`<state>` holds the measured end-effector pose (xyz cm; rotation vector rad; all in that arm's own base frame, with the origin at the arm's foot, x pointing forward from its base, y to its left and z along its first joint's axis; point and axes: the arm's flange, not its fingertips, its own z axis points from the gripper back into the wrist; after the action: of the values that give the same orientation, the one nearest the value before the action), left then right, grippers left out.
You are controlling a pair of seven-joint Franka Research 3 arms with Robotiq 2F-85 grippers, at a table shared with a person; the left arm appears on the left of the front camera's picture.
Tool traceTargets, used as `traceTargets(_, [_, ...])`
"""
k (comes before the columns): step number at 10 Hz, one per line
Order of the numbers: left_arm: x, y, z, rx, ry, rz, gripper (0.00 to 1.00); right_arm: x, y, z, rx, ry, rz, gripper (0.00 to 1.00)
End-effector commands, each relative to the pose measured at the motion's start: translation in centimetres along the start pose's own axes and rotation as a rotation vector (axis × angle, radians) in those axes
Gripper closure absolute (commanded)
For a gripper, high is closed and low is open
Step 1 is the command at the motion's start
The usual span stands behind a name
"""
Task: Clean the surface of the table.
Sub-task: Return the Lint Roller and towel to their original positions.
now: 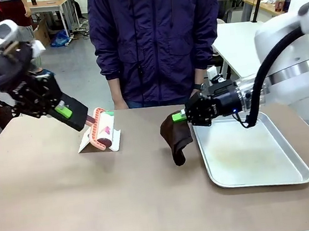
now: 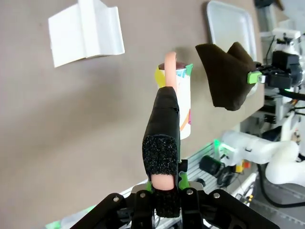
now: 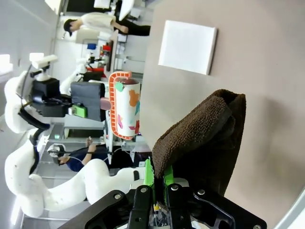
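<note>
**Both grippers closed on tools above the brown surface**

No brand, label or legible writing found on any item; coloured patches on the lint roller point(image 1: 103, 130), no text.

Surface point(image 1: 97, 200): brownish-taupe top, long axis running left to right across the front view, spanning nearly the whole picture width, person point(image 1: 155, 37) standing at its far edge.

Landmark: silver tray point(image 1: 295, 172), lying on the surface at its right side.

Left gripper point(image 1: 85, 120): fingers shut on the pink handle of the lint roller, well left of the tray. Roller held over a white stand point(image 1: 114, 141); contact with the stand cannot be told from the front. Left wrist view shows roller and stand point(image 2: 86, 33) apart, a gap not readable from the front.

Right gripper point(image 1: 183, 115): fingers clamped on a dark brown cloth point(image 1: 177, 136), just left of the tray's near-left rim. Cloth hanging down toward the surface; contact cannot be told. Right wrist view shows folded terry texture point(image 3: 209, 138) pinched between green pads, detail lost in the front view.
</note>
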<state>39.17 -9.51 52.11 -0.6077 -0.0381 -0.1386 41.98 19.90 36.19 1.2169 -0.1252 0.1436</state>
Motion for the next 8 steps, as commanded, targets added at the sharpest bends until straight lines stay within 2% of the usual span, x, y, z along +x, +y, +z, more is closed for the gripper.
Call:
traceTargets(1, [3.2, -0.6, -0.5, 0.056, 0.023, 0.026, 0.82, 1.1, -1.0, -2.1, 0.023, -0.038, 0.030, 0.91])
traceTargets(6, [8.8, -0.9, -3.4, 0.107, 0.065, 0.048, 0.82, 1.6, -2.5, -2.5, 0.092, -0.019, -0.037, 0.91])
traceTargets(7, [7.0, -0.4, -3.6, 0.085, 0.064, 0.018, 0.82, 1.0, -2.9, -2.7, 0.022, -0.005, -0.040, 0.91])
traceTargets(8, [7.0, -0.4, -3.6, 0.085, 0.064, 0.018, 0.82, 1.0, -2.9, -2.7, 0.022, -0.005, -0.040, 0.91])
